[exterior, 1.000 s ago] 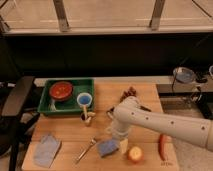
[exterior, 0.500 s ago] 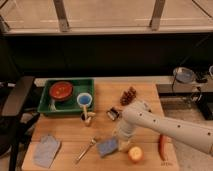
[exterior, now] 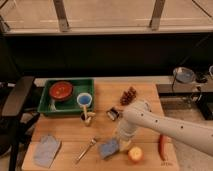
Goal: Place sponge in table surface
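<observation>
A wooden table (exterior: 150, 97) stands in front of a dark wall, and pale flooring and metal posts show behind a rail at the top of the view. Near the table's front edge, a little right of centre, a blue sponge (exterior: 107, 148) lies flat on the wood, as far as I can see. The gripper (exterior: 122, 143) is right at the sponge's right-hand end, pointing down at the table. From where I stand its tip merges with the sponge and the arm, so I cannot say whether it is spread, closed or pinching anything. The white arm (exterior: 165, 127) rises from it to a rounded joint, then runs off toward the lower right corner. Just right of the gripper, close to the front edge, sits 1 yellow and red apple (exterior: 135, 155). Further right, a long red item (exterior: 162, 146), perhaps a pepper, lies along the table's right side. To the sponge's left a fork (exterior: 87, 149) lies at a slant, and beyond it, at the front left corner, is a crumpled grey-blue cloth (exterior: 46, 150). Behind the arm are a small dark-and-white container (exterior: 113, 114) and a brown cluster (exterior: 129, 95) that I cannot identify. At the back left, a green tray (exterior: 75, 81) holds 1 red bowl (exterior: 61, 90) and 1 blue cup (exterior: 84, 100). A small pale object (exterior: 88, 118) stands just in front of the tray. A black chair (exterior: 17, 100) stands left of the table.
</observation>
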